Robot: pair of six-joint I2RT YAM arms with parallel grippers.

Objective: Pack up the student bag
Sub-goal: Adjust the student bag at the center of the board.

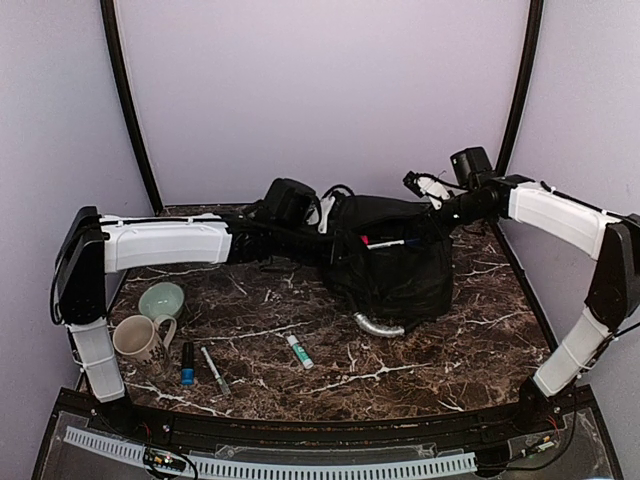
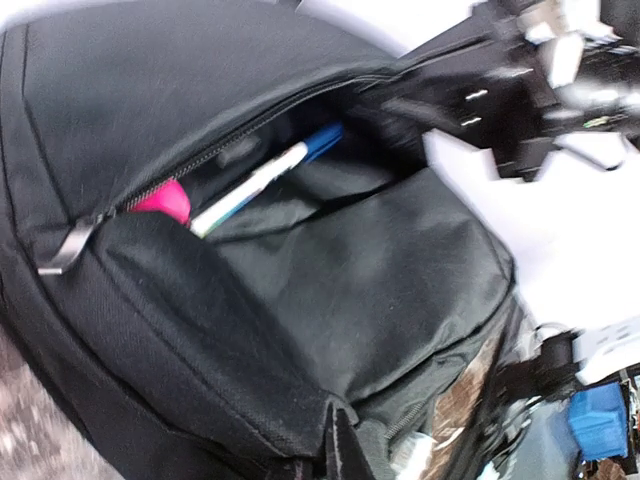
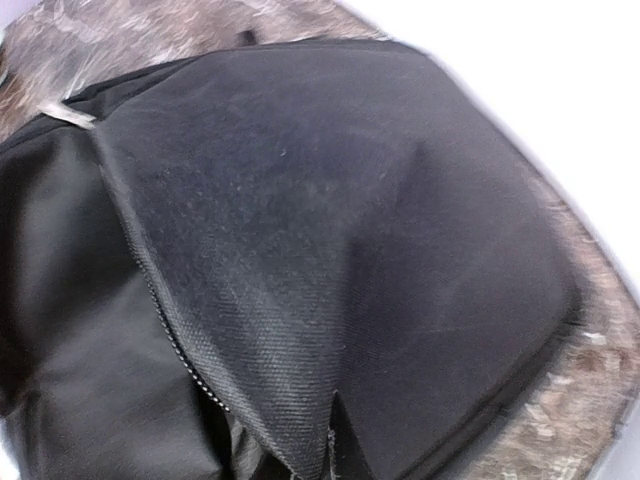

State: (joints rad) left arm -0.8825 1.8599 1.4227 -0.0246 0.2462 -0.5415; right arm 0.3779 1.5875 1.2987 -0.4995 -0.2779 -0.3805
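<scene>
Top view, bag: the student bag (image 1: 395,265) stood at the back middle of the marble table (image 1: 460,345), pocket unzipped.
Top view, arms: left gripper (image 1: 325,215) at the bag's upper left edge, right gripper (image 1: 432,188) at its upper right.
Top view, loose things: mug (image 1: 140,340), green bowl (image 1: 160,298) and marker (image 1: 214,370) lay front left, apart from the bag.
Left wrist: a white-and-blue pen (image 2: 265,178) sat beside a pink item (image 2: 165,198) in the pocket; left gripper clenched on a fold of bag cloth.
Right wrist: black cloth rose to a pinched peak; right gripper clenched on the bag.
</scene>
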